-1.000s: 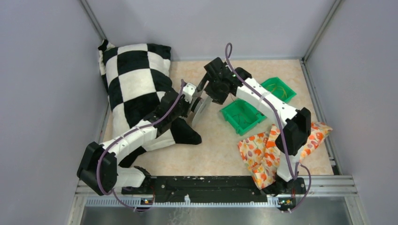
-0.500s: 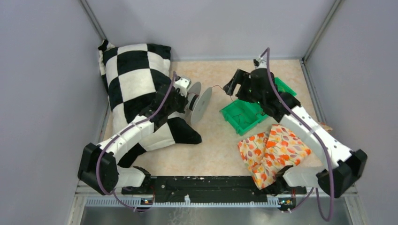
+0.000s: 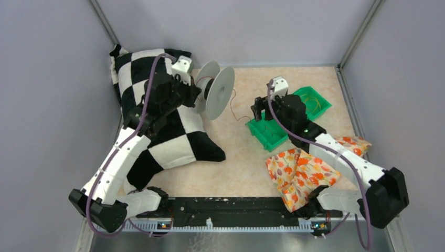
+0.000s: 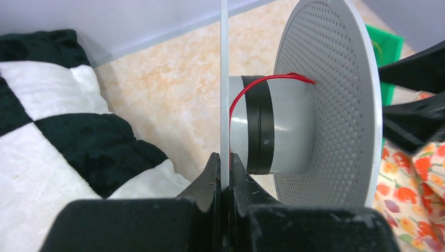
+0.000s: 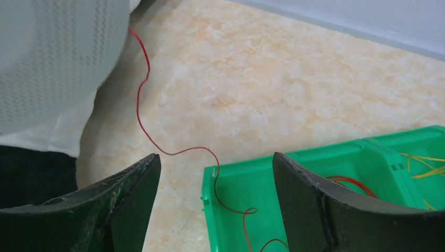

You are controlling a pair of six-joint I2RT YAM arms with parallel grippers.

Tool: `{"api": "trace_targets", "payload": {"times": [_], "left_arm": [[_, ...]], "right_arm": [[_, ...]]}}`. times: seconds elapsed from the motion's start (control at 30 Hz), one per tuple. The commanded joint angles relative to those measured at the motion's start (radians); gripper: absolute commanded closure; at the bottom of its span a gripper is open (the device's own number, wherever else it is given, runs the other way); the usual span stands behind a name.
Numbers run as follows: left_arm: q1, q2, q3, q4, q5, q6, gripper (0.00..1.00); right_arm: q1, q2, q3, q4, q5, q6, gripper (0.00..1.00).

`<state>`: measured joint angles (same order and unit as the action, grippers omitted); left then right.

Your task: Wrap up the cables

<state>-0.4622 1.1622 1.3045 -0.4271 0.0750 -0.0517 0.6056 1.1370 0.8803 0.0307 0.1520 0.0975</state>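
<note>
Spool [image 3: 218,92] is held off the desk [image 3: 241,157] by the left hand [image 3: 191,93], in front of the checkered pillow [image 3: 147,68]. Its axis lies roughly level and its two round flanges stand on edge. In the left wrist view the hand [image 4: 224,163] is pressed together on the thin near flange, pinching its rim. The perforated far flange of the spool [image 4: 325,105] stands beyond a grey core with a black band.

A red cable [image 4: 246,92] curves over that core and leaves toward the far flange. From above, the cable [image 3: 232,107] drops from the spool and runs in a slack wavy line across the desk to the near bin [image 3: 270,137]. In the right wrist view the cable [image 5: 140,100] crosses the rim of this bin [image 5: 246,164] and curls inside it.

The right hand [image 3: 261,111] hovers at the bin's left corner. Its fingers are spread wide [image 5: 215,157] and hold nothing. The cable passes between them, touching neither.

Yellow cables [image 3: 313,101] lie in loose loops in the far bin [image 3: 321,107], which touches the near one. A floral cloth [image 3: 299,170] lies crumpled on the desk just in front of the bins, under the right arm.
</note>
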Motion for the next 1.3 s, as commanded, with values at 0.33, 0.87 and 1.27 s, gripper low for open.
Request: {"api": "trace_targets", "payload": {"times": [0.33,0.87,1.27], "left_arm": [[0.015,-0.016,0.305,-0.163,0.041,-0.111,1.0],[0.044,0.017,0.436,-0.196,0.092,-0.162,1.0],[0.054,-0.001,0.467,-0.184,0.118,-0.184,1.0]], "right_arm": [[0.0,0.238,0.005,0.292,-0.406,-0.068,0.19],[-0.022,0.356,-0.015,0.324,-0.32,-0.131,0.21],[-0.03,0.5,-0.018,0.469,-0.273,0.032,0.28]]}}
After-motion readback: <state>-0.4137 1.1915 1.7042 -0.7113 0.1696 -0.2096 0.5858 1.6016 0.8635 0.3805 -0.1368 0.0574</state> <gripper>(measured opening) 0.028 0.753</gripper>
